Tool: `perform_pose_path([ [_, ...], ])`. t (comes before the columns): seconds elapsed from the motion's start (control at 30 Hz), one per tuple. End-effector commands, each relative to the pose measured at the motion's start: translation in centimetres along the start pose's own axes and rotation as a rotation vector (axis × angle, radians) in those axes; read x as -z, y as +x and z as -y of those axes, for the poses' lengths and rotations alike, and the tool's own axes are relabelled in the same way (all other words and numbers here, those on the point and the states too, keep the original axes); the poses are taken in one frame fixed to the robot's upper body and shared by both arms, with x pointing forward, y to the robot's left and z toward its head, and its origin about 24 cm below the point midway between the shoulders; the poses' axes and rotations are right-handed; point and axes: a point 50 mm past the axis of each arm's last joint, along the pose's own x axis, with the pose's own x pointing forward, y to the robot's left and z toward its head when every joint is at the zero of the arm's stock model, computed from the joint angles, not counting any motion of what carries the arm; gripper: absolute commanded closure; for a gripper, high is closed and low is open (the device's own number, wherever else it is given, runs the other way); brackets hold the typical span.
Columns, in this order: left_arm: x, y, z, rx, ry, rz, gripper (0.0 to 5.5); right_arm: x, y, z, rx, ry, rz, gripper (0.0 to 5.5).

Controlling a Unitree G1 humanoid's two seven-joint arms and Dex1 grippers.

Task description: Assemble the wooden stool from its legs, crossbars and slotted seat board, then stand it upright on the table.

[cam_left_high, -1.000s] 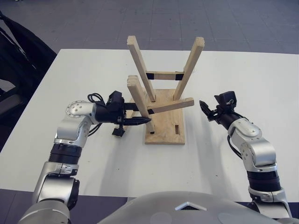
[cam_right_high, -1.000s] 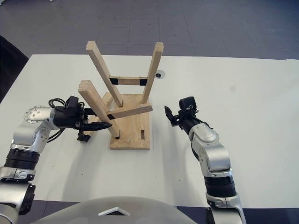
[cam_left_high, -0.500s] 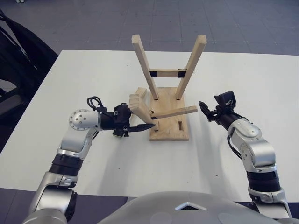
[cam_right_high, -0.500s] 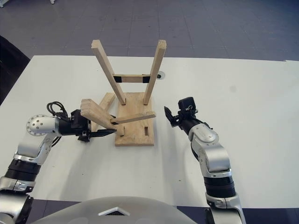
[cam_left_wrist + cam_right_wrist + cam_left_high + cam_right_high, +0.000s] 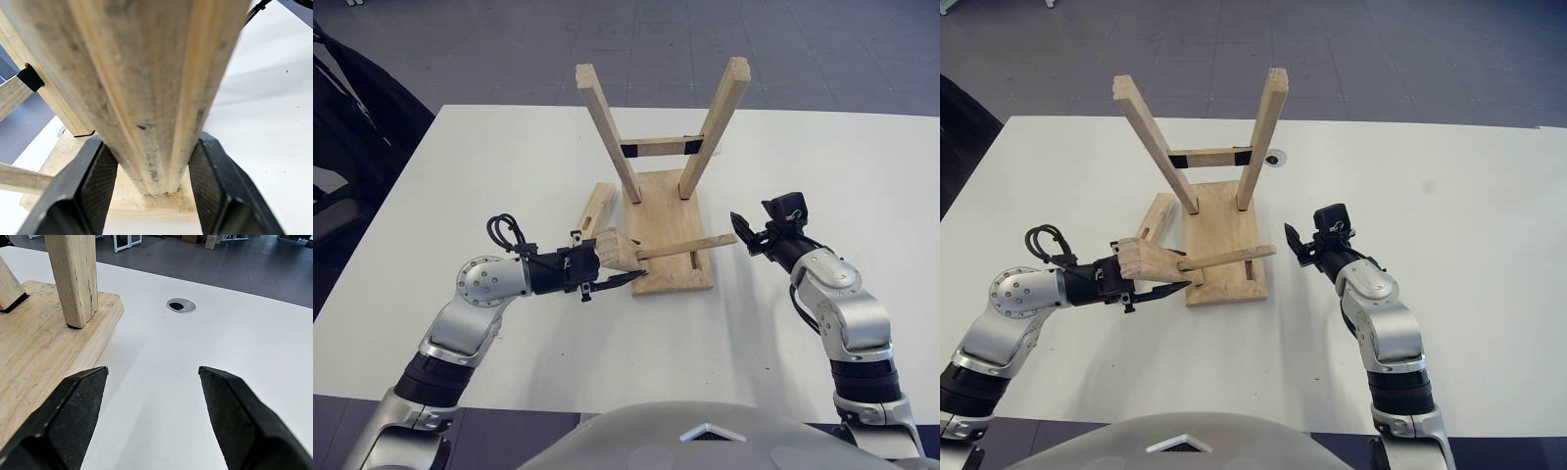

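Now, with the left gripper (image 5: 605,266) clamped on a tilted leg (image 5: 617,251) at the near-left of the board (image 5: 661,211) and the right gripper (image 5: 741,232) wide open just right of it, I'd tip that leg upright and press it squarely into its slot, matching the 2 standing legs (image 5: 607,127).

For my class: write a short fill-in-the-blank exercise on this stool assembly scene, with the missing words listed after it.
The left gripper is shut on a wooden ____. The right gripper is ____ and holds nothing. ____ legs stand in the seat board, joined by a crossbar. A loose leg lies on the ____ beside the seat board.
Missing words: leg; open; two; table.
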Motion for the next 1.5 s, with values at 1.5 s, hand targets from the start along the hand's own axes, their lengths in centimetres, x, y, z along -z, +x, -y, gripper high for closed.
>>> perform_pose_path([
  [1.5,2.2,0.3,3.6,0.022,-0.279,-0.288,1.61,1.7,-0.5,0.3,-0.096,-0.088,-0.174,2.08],
])
